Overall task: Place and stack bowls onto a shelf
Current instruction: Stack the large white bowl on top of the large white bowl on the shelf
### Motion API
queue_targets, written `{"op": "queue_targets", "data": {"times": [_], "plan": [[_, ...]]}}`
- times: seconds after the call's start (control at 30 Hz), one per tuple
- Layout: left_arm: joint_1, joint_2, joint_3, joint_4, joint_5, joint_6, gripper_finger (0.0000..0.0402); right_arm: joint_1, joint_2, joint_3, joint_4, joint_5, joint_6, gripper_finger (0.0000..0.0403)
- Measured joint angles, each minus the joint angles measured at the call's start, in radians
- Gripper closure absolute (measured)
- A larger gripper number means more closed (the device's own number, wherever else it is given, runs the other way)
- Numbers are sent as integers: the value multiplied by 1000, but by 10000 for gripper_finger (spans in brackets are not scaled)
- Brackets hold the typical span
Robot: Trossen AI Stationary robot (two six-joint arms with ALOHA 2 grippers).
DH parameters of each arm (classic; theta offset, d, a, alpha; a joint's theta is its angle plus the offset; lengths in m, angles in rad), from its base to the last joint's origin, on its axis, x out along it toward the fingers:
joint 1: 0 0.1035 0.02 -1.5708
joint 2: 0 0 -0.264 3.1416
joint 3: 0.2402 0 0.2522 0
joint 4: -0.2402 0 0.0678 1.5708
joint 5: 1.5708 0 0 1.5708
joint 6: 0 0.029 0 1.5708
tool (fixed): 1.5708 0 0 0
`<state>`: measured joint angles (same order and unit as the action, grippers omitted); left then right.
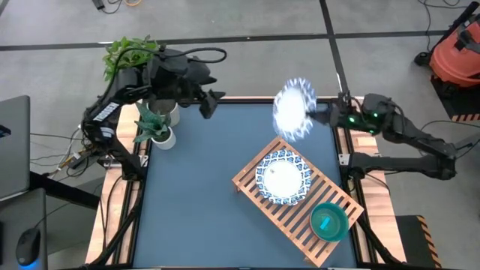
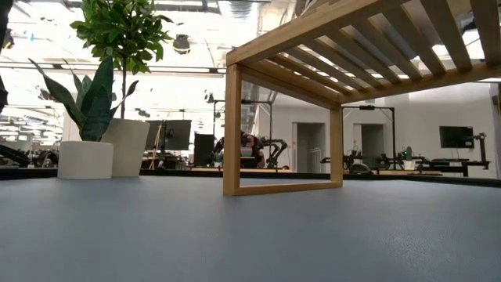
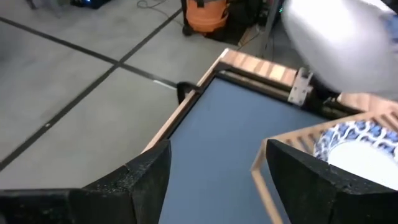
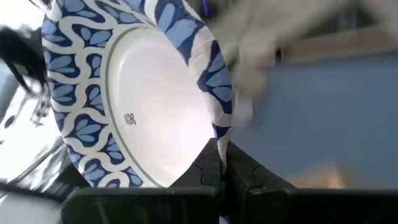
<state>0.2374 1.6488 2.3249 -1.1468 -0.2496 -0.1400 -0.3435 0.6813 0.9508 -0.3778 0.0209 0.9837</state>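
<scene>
My right gripper (image 1: 319,114) (image 4: 219,163) is shut on a white bowl with a blue patterned rim (image 1: 294,109), held in the air over the table's far right part, beyond the shelf. The light-wood slatted shelf (image 1: 255,174) stands on the table's right half. A second white, blue-rimmed bowl (image 1: 283,178) sits on its slats, and a teal bowl (image 1: 328,222) sits on its near end. My left gripper (image 1: 211,105) (image 3: 217,186) is open and hovers over the far left of the table, holding nothing. No magenta or orange-red bowl shows. My right gripper pinches the bowl's patterned rim (image 4: 217,134) between its two fingers, one on the inner face and one on the outer. The fingers come roughly level from the table's right. The bowl is lifted clear and stands nearly on edge.
Two potted plants (image 1: 154,124) stand at the table's far left corner, beside my left arm; the low view shows their pale pots (image 2: 86,159). The shelf's wooden leg frame (image 2: 231,129) rests on the blue tabletop (image 1: 195,195). An orange vacuum (image 1: 457,52) stands on the floor beyond.
</scene>
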Motion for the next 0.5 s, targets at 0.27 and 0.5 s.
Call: {"op": "queue_targets", "data": {"times": [0.27, 0.5], "plan": [[0, -34, 0, -61, -50, 48, 152, 158, -44, 0, -224, -121, 265, 382], [0, -35, 0, -164, -51, 52, 152, 323, 30, 0, -293, -126, 358, 382]]}}
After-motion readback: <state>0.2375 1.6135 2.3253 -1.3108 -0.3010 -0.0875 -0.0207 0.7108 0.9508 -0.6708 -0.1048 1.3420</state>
